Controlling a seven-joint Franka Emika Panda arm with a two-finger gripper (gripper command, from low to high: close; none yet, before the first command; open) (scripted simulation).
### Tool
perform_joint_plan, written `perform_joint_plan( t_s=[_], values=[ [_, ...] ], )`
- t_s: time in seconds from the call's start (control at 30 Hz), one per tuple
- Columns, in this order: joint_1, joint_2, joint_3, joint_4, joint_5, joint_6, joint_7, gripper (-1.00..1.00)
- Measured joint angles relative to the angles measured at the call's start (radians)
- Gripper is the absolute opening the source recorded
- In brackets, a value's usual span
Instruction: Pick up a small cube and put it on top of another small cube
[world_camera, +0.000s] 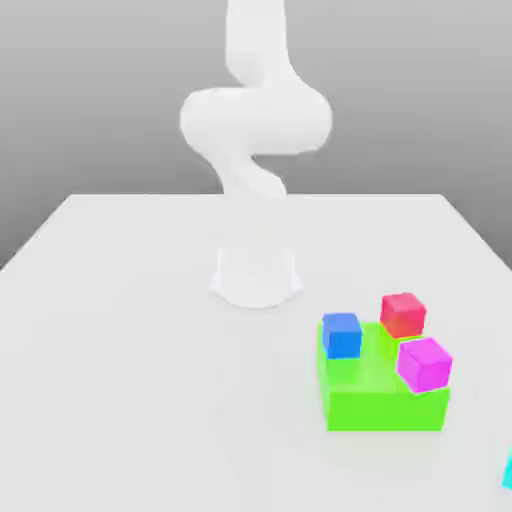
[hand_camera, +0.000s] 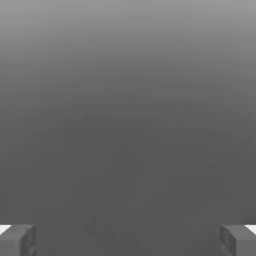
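So, claw (hand_camera: 128, 240) spread wide, grasping nothing. Cyan cube (world_camera: 508, 470) way off at 5 o'clock on the tabletop (world_camera: 120, 380), well apart from the green block (world_camera: 385, 405) carrying blue (world_camera: 341, 335), red (world_camera: 402, 314) and magenta (world_camera: 424, 363) cubes.

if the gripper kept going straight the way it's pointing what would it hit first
Probably nothing: the open gripper has only plain grey ahead in the hand view, so the way looks free as far as shown, though depth is unclear.
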Motion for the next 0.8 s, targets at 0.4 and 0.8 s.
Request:
perform_joint_plan(
  t_s=[0.4, 0.8],
  values=[
    [0.147, 0.440, 0.081, 0.040, 0.020, 0.111, -0.161, 0.00],
    [0.295, 0.879, 0.170, 0.079, -0.069, 0.221, -0.242, 0.00]
  ],
)
